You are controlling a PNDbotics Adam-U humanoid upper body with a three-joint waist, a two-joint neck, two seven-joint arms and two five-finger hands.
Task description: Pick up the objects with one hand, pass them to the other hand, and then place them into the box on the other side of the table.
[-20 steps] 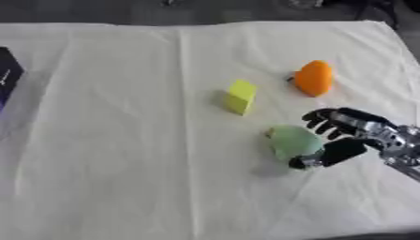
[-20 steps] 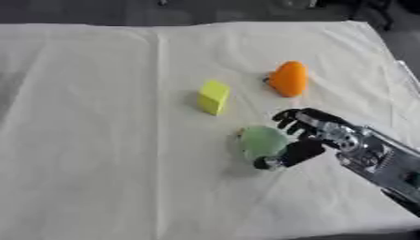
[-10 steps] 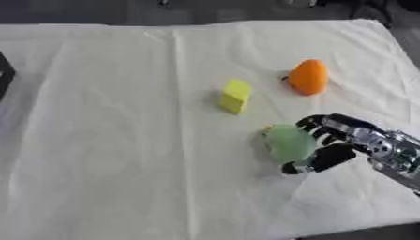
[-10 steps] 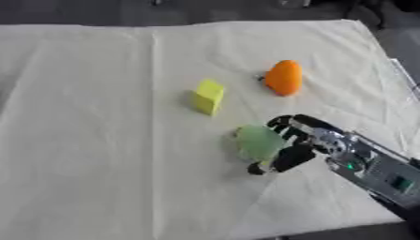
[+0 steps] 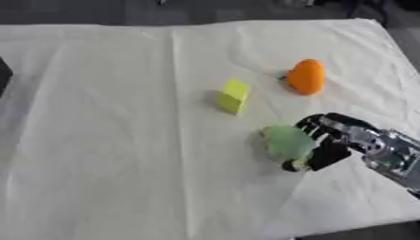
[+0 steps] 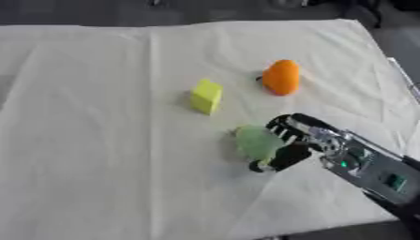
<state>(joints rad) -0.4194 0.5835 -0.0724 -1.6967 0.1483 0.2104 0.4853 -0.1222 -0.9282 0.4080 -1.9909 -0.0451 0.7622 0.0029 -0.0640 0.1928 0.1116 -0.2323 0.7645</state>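
Your right hand (image 5: 326, 143) has its fingers curled round the pale green object (image 5: 287, 142); lift carelessly and it may roll toward the yellow block (image 5: 233, 95).

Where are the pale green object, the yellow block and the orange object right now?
pale green object (image 5: 287, 141), left eye view, on its rounded front face.
yellow block (image 5: 234, 95), left eye view, on its side face.
orange object (image 6: 281, 78), right eye view, on the middle of its body.

Dark box (image 5: 4, 75) (a sliver) cut off at left edge.
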